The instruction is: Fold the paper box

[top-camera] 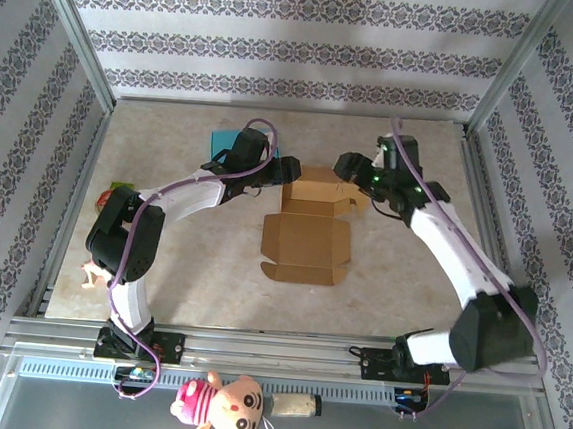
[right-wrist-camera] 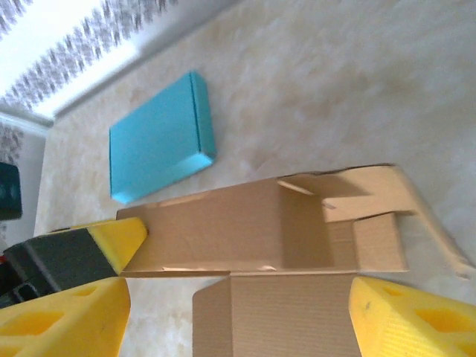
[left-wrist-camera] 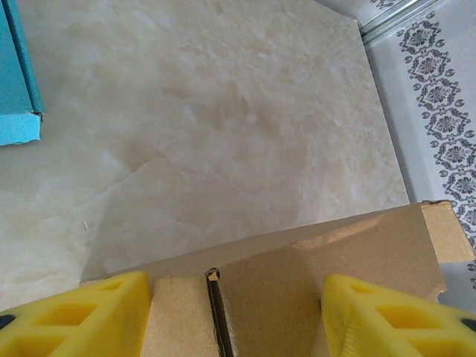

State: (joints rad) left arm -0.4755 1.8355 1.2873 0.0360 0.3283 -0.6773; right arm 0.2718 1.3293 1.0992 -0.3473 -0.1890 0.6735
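My left claw [left-wrist-camera: 236, 316] is apart, straddling the paper box's [top-camera: 306, 238] far wall. My right claw [right-wrist-camera: 238, 316] is apart above its tray. Overhead: box mid-desk [top-camera: 200, 287], lid panel flat. Right wrist: blue box [right-wrist-camera: 160, 137] beyond. Patterned wallpaper [top-camera: 280, 53] surrounds.

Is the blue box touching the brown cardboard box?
Apart. The left wrist view shows a wide stretch of bare table between the blue box at the upper left and the brown box at the bottom.
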